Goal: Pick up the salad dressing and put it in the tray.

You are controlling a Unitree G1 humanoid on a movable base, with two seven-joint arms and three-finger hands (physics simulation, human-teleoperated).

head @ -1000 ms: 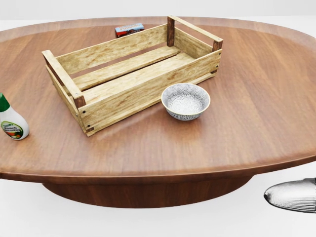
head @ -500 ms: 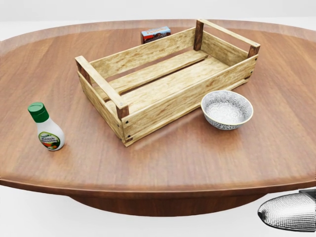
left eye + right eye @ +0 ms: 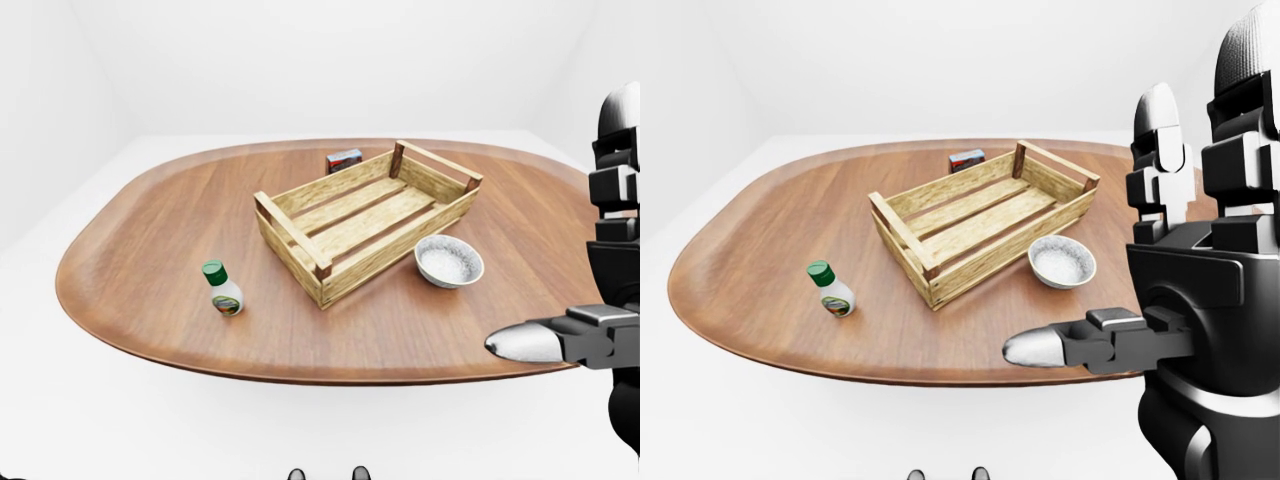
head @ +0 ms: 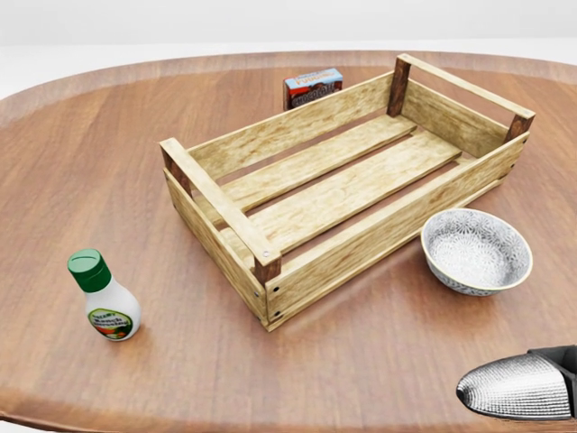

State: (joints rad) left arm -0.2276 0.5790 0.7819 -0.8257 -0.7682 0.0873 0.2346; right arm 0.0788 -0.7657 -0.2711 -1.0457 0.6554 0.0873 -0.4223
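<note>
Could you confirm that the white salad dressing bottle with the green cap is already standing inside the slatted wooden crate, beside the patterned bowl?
Not quite: the white salad dressing bottle with the green cap stands on the oval wooden table, outside the slatted wooden crate, on its left in the head view. The patterned bowl sits at the crate's right.

The small box is partly hidden behind the crate wall. The bottle label reads "Ranch Dressing". The right hand is cut off by the right-eye view's right edge.

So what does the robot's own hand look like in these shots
The right hand is built of glossy black, blocky segments. Each finger ends in a rounded silver tip with a fine mesh texture. No cables or markings show. The left hand isn't in view.
</note>
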